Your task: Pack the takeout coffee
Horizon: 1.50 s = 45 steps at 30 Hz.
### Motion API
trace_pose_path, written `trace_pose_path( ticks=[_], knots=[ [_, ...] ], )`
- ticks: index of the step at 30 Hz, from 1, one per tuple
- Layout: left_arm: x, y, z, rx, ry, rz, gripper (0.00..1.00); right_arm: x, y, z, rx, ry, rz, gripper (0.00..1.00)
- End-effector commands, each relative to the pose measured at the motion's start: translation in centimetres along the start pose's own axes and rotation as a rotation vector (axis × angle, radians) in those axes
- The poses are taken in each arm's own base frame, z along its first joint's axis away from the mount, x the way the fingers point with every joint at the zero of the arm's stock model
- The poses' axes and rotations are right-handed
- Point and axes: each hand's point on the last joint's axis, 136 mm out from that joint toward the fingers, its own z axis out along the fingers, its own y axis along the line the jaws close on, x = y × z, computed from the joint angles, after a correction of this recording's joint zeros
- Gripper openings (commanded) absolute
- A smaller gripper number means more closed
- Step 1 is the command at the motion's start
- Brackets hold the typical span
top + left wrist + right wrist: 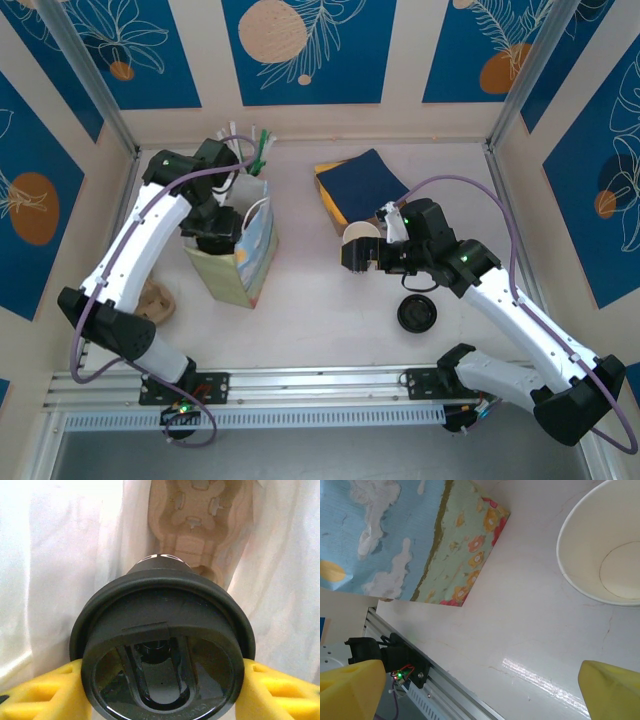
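Observation:
The takeout coffee [162, 645], a cup under a round black lid, sits between the yellow fingers [45, 695] of my left gripper [162, 682], which is shut on it. White bag lining surrounds it. From above, my left gripper [213, 228] is down in the mouth of the floral gift bag [245, 262]. My right gripper [358, 258] hovers over the table beside the lidless paper cup [362, 238]. In the right wrist view its gripper [480, 695] is open and holds nothing, and the cup's white mouth [605, 550] shows at the upper right.
A loose black lid [416, 314] lies near the right arm. Navy napkins [362, 185] lie at the back. A gingerbread-shaped tan piece [200, 520] rests in the bag beyond the coffee. A brown item [155, 300] lies left of the bag. The metal rail [420, 680] marks the near edge.

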Motion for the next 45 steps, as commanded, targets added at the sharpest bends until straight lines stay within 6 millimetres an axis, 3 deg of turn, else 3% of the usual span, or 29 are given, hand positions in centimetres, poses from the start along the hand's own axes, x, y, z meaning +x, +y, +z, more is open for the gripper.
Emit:
trace_pose_path(
  ticks=[1, 21, 33, 45],
  knots=[
    [0.6, 1.5, -1.2, -0.041, -0.016, -0.001, 0.56, 0.1, 0.6, -0.2, -0.027, 0.007, -0.02, 0.99],
    [1.0, 1.6, -2.4, -0.022, -0.052, -0.002, 0.56, 0.1, 1.1, 0.1, -0.038, 0.017, -0.025, 0.99],
    [1.5, -0.8, -1.6, 0.116, -0.035, 0.037, 0.55, 0.5, 1.4, 0.5, -0.031, 0.026, -0.028, 0.99],
    [-0.2, 0.9, -2.3, 0.013, -0.103, 0.048, 0.55, 1.1, 1.2, 0.2, -0.023, 0.021, -0.018, 0.99]
  ],
)
